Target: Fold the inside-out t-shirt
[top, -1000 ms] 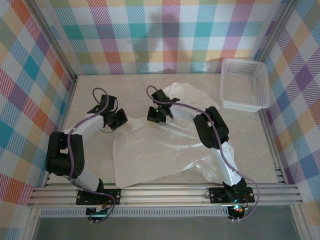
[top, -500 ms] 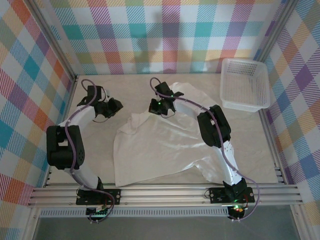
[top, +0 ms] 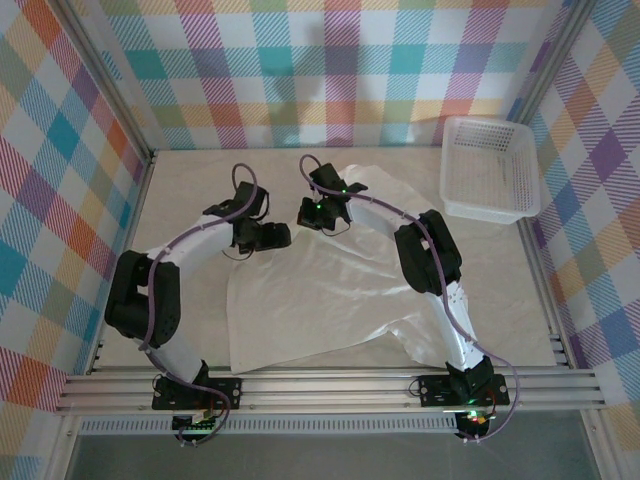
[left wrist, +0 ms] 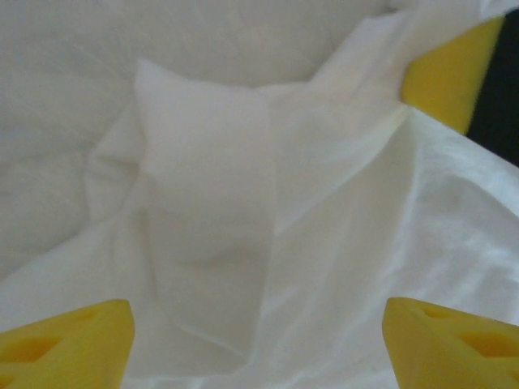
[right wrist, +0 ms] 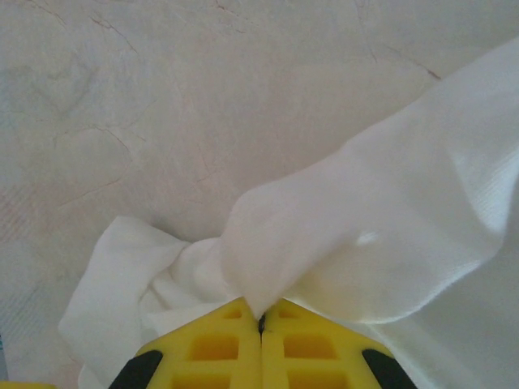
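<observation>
Left gripper (top: 272,237) swings back from left edge of table (top: 185,180) onto inside-out t-shirt (top: 330,300), jaws apart; right gripper (top: 318,213) pinched on its far edge; no fold done yet.

The t-shirt (top: 330,300) is hogging mid-table, and the basket (top: 490,170) is blocking the 2 o'clock corner. Bare table (top: 185,190) is sitting open from 9 to 11 o'clock and around 3 to 4. The left arm (top: 190,240) and right arm (top: 375,212) are crowding the shirt's 11 o'clock edge, and plaid walls (top: 60,150) are boxing everything in.
</observation>
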